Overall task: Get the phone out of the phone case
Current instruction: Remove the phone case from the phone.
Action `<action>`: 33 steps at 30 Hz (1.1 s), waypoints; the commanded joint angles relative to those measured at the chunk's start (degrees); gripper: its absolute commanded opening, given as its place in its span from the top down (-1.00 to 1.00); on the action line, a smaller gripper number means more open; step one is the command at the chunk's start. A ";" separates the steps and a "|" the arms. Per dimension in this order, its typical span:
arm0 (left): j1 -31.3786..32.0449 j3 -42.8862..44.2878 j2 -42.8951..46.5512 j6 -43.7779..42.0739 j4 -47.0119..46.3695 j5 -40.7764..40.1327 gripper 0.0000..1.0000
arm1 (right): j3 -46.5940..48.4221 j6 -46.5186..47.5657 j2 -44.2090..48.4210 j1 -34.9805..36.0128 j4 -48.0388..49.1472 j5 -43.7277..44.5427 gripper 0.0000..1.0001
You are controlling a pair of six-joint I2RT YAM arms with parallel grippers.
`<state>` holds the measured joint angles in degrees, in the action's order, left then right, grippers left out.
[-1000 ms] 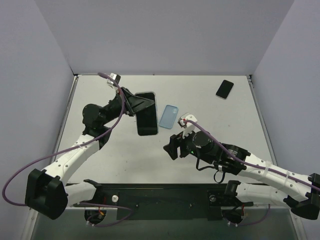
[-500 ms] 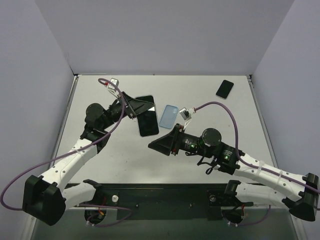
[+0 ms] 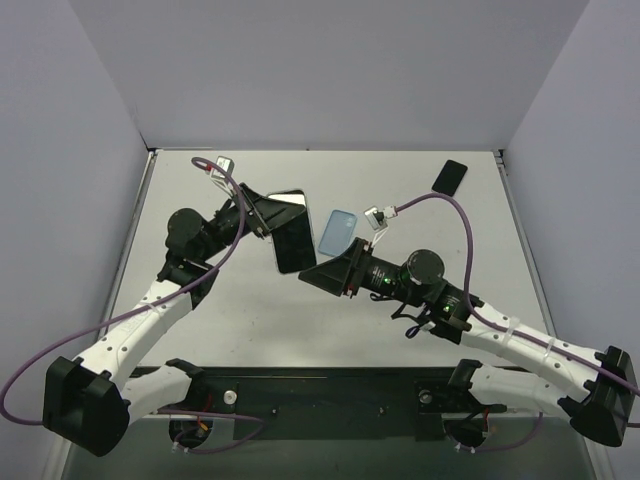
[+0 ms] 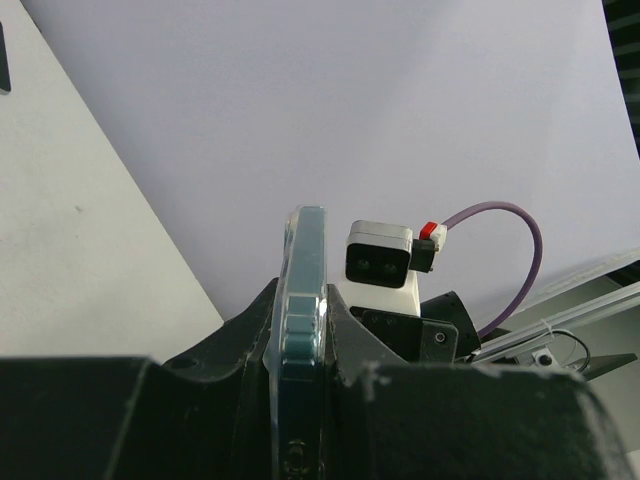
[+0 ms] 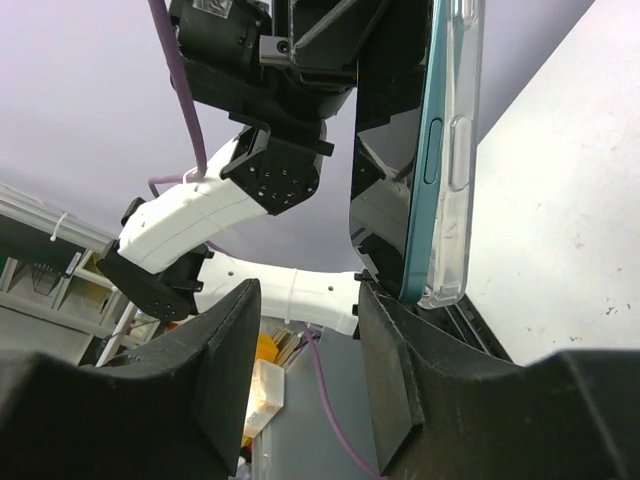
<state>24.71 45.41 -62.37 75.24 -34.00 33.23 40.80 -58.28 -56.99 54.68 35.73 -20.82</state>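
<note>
My left gripper (image 3: pixel 272 213) is shut on a phone in a clear case (image 3: pixel 289 238) and holds it tilted above the table. In the left wrist view the cased phone (image 4: pixel 301 300) stands edge-on between the closed jaws of the left gripper (image 4: pixel 300 345). My right gripper (image 3: pixel 314 276) is open and empty, its tips right by the phone's near right corner. In the right wrist view the phone's teal edge and clear case (image 5: pixel 444 160) stand just above the right finger (image 5: pixel 395 385), outside the gap of the right gripper (image 5: pixel 305 300).
A light blue empty case (image 3: pixel 337 229) lies on the table just right of the held phone. A black phone (image 3: pixel 449 177) lies at the far right corner. Grey walls close in the table on three sides.
My right arm has swung left and forward, bringing its open gripper up to the phone's near corner. My left gripper has kept hold of the phone and shifted it slightly.
</note>
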 commanded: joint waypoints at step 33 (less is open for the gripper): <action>0.34 2.32 -0.21 5.27 -8.63 0.96 1.00 | -1.42 0.36 4.26 -2.20 5.85 0.34 0.18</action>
<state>24.71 45.41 -62.87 79.68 -37.67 33.63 39.16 -57.43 -53.67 52.86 34.20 -20.60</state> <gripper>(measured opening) 0.240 0.409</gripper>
